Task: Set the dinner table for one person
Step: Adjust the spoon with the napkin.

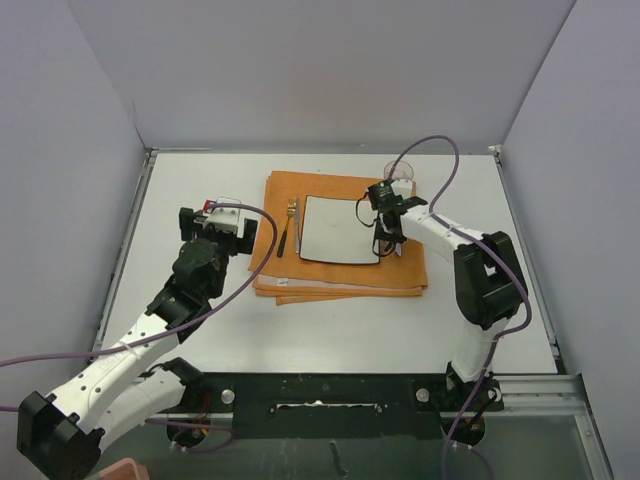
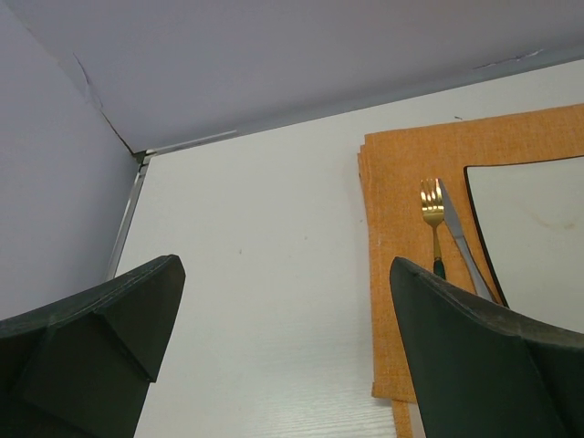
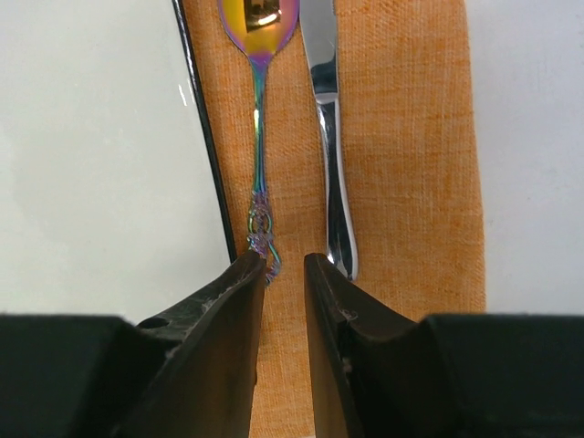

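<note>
The dinner table [image 1: 200,330] is a broad, flat, matte white-grey rectangle with thin metal edging, set between pale walls. Toward its far middle lies a layered orange cloth [image 1: 340,285], rectangular and coarsely woven. On the cloth sits a square white plate [image 1: 335,230], smooth, with a thin dark rim and slightly bowed sides.

On the cloth left of the plate, a gold fork [image 2: 431,205] and a slim silver left knife [image 2: 456,233] lie close side by side. On the strip of cloth right of the plate lie an iridescent spoon [image 3: 259,109] with an ornate scrolled handle and a polished right knife [image 3: 333,155], parallel and just apart.

The left gripper [image 2: 285,266] hangs over bare tabletop left of the cloth, its dark fingers spread wide with nothing between them. The right gripper [image 3: 285,260] is over the handle ends of the spoon and right knife. Its fingers stand close, with only a narrow slit through which the orange weave shows, and they clamp nothing. One fingertip meets the spoon's handle end, though whether it touches cannot be told. The table lies beneath both grippers, bare under the left one and cloth-covered under the right.
</note>
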